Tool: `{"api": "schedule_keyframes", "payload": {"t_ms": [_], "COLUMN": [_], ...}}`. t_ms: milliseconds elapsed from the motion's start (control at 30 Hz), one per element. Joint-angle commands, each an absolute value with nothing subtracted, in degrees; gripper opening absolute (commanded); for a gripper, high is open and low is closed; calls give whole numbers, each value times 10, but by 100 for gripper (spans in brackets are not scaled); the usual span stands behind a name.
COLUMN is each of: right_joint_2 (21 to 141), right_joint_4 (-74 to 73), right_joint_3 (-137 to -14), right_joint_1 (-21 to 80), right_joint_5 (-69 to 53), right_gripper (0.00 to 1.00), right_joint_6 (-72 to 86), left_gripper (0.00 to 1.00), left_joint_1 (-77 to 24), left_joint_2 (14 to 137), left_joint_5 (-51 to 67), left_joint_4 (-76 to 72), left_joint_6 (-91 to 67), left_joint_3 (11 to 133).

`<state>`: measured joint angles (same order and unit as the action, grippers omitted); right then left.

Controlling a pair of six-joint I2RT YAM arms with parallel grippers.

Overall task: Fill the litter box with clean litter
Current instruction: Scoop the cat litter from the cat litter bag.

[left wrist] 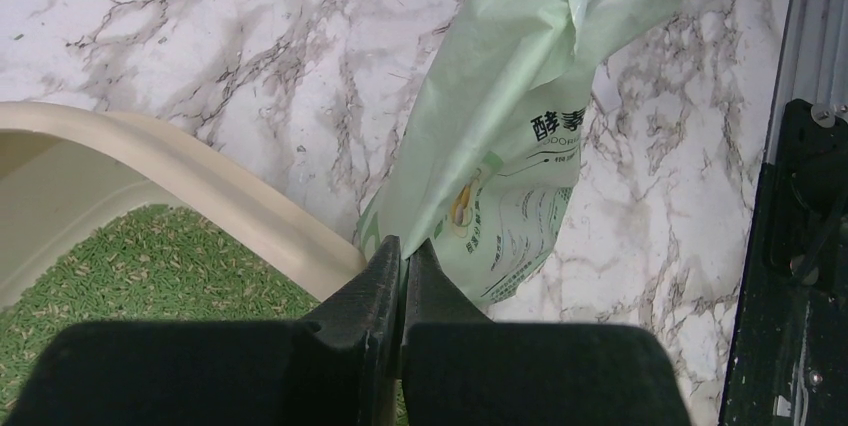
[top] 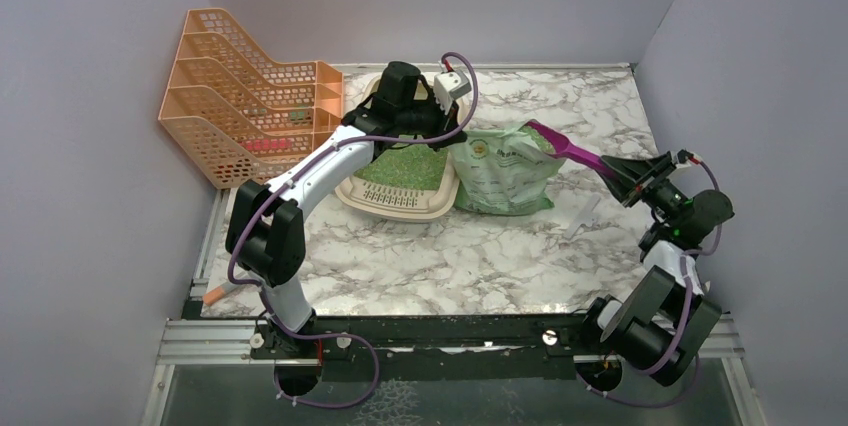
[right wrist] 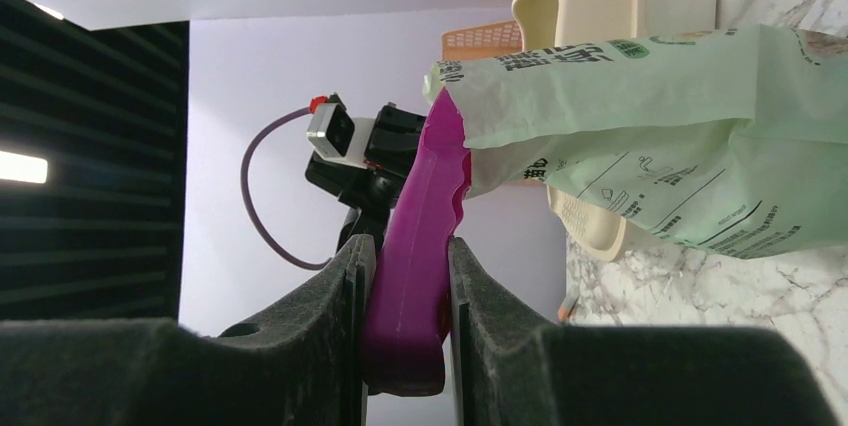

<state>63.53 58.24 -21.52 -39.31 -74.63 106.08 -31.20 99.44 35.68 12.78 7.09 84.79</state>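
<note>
views: the top and right wrist cameras show the orange file rack [top: 240,106] | count: one litter box [top: 400,208] holding clean litter [top: 405,168], one bag [top: 505,181] touching its right side, one scoop [top: 570,151] | left gripper [left wrist: 403,251]: jaws together at bag edge | right gripper [right wrist: 410,251]: clamped on scoop handle

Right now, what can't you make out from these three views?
Scoop head: partly hidden at the bag's mouth, top and right wrist; load unknown.
Left gripper: shut; left wrist, own tips hide whether bag film is pinched.
Box far end: top, under left arm; left wrist, cut off.
White item right of bag: top, too small.
</note>
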Motion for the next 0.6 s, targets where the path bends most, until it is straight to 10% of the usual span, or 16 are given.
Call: {"api": "schedule_keyframes", "payload": {"t_ms": [0,567], "right_joint_2": [657,788], "right_joint_4": [588,506], "right_joint_3": [-263,-369], "right_joint_1": [-396,-418], "right_joint_5": [-760,-813], "right_gripper": [1,1], "right_joint_6": [1077,972], "left_gripper": [0,0], "left_joint_1": [-284,-284], "left_joint_2": [982,998], "left_joint_5": [322,329], "left_joint_4": [100,105], "left_joint_6": [96,97], "left_joint_3": [847,887]}}
